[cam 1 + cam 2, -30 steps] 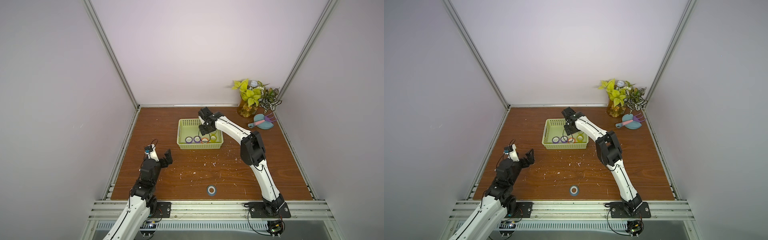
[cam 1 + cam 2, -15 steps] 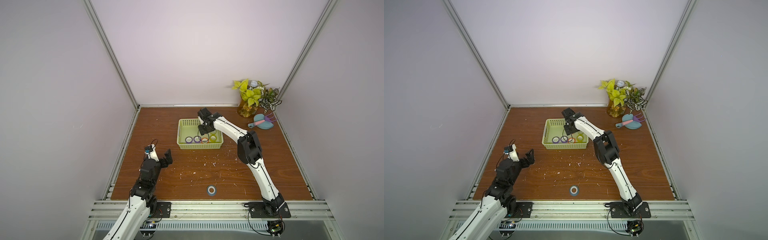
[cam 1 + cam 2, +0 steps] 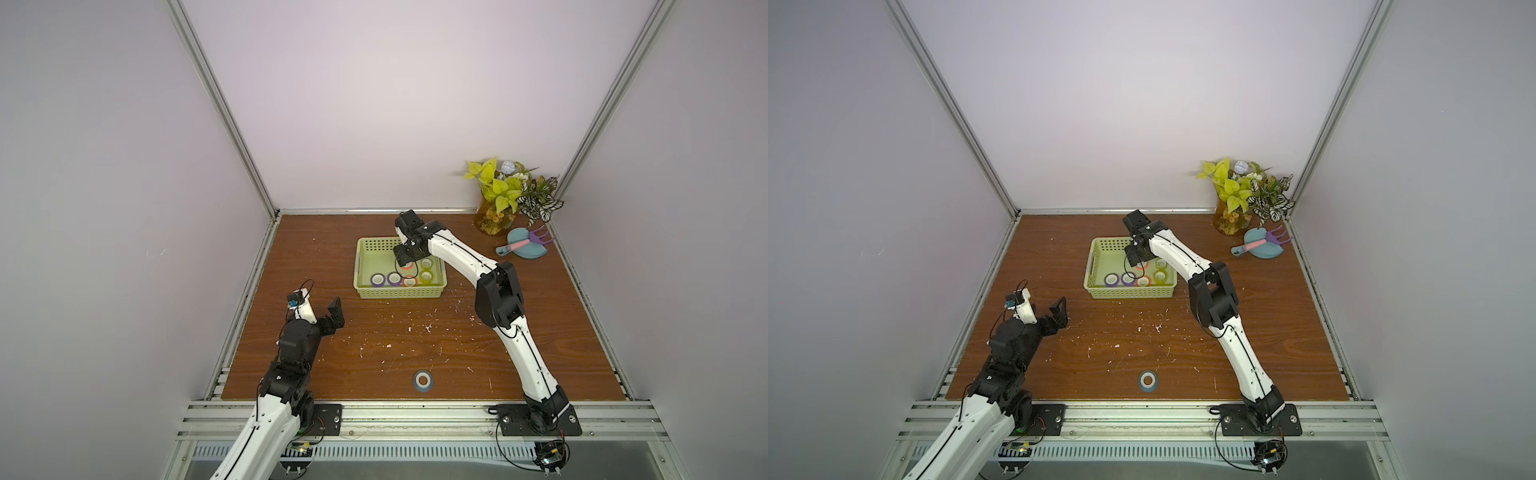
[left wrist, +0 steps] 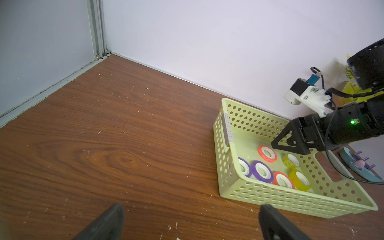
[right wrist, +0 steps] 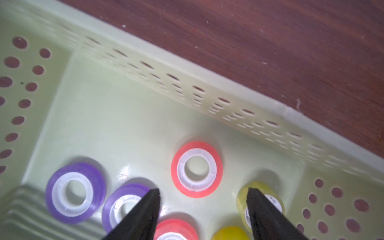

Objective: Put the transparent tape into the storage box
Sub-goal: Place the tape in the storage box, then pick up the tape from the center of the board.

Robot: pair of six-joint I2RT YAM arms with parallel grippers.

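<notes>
My right gripper (image 5: 202,189) hangs inside the storage box (image 3: 399,293), jaws spread on nothing, with an orange-red tape roll (image 5: 180,169) lying flat just past the tips. Five other rolls (image 3: 394,279) crowd the box's 6 and 4 o'clock walls, leaving bare floor toward 10 o'clock. The blue-teal roll (image 3: 423,379) lies alone at 6 o'clock by the table's (image 3: 332,249) front edge, and my left gripper (image 4: 192,207), spread wide, hovers at the box's 8 o'clock.
</notes>
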